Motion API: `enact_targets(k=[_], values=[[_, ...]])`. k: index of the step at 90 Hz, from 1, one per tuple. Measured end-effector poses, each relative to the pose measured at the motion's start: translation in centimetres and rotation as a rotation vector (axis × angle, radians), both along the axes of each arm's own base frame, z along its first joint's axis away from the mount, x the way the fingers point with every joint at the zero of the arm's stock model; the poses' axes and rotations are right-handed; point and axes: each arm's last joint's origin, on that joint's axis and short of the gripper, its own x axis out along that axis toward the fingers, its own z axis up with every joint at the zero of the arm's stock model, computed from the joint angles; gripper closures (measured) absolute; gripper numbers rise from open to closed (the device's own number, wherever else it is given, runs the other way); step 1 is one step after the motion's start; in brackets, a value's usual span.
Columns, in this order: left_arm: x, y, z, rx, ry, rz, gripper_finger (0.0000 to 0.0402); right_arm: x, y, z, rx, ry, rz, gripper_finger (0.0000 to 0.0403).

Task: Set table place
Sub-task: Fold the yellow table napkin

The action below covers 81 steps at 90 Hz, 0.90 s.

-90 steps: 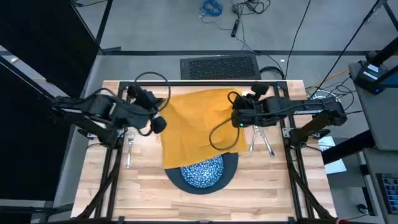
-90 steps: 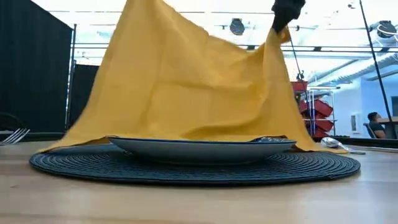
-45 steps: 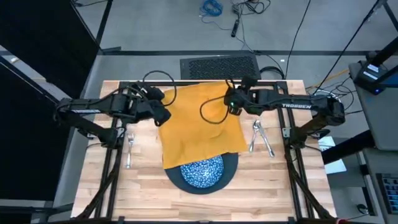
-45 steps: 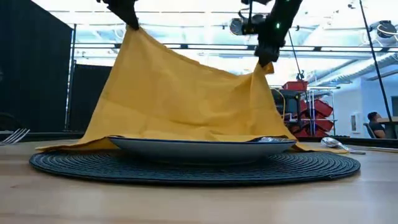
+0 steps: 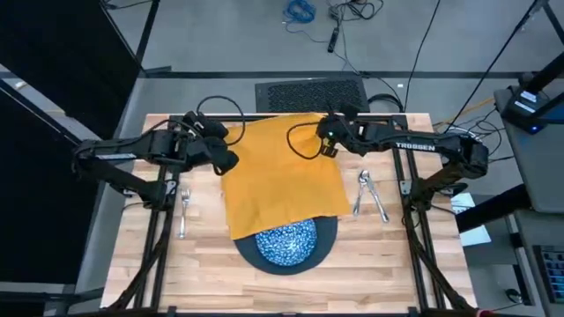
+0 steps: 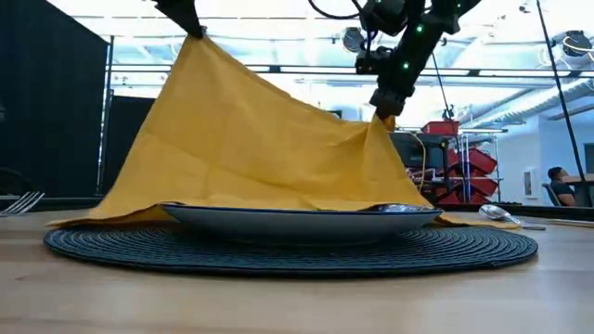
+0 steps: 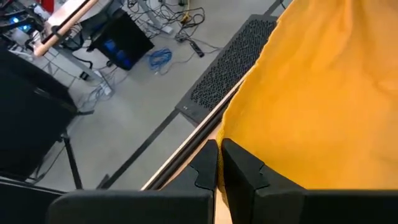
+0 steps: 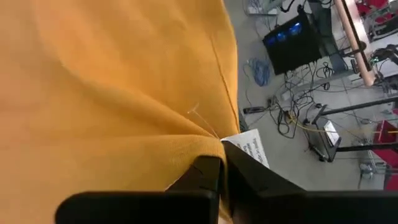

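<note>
Left tool (image 5: 226, 159) and right tool (image 5: 328, 146) each pinched shut on far corner of napkin (image 5: 280, 176), held raised toward tabletop (image 5: 370, 264) far edge; near hem draped over dish (image 5: 286, 243). Advice: keep corners level, cloth taut, clear dish first.

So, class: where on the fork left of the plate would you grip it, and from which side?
Grip the fork across its slim handle, near the middle, coming straight down from above. It lies flat on the table with clear wood on both sides; the tines end is wider. Only its tines show in the low view.
</note>
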Motion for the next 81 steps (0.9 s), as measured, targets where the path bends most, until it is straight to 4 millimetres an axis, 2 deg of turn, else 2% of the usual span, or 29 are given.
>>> enact_targets(k=[17,29,52,67,81], values=[[-0.1,-0.2,-0.2,-0.058,-0.019,-0.026,0.0402,-0.2,0.0,-0.2,0.035,0.01,0.013,0.0403],[0.2,-0.3,-2.4,-0.105,0.031,-0.045,0.0402,-0.3,0.6,-0.7,0.146,0.02,0.075,0.0403],[0.4,-0.8,-6.7,-0.209,0.094,-0.052,0.0402,-0.9,2.2,-1.4,0.242,0.086,0.049,0.0403],[0.8,-1.8,-8.2,-0.309,0.083,-0.116,0.0402,-0.9,3.4,-1.7,0.316,0.085,0.043,0.0403],[0.8,-2.9,-8.6,-0.374,0.078,-0.162,0.0402,-0.7,4.5,-1.8,0.399,0.055,0.065,0.0403]])
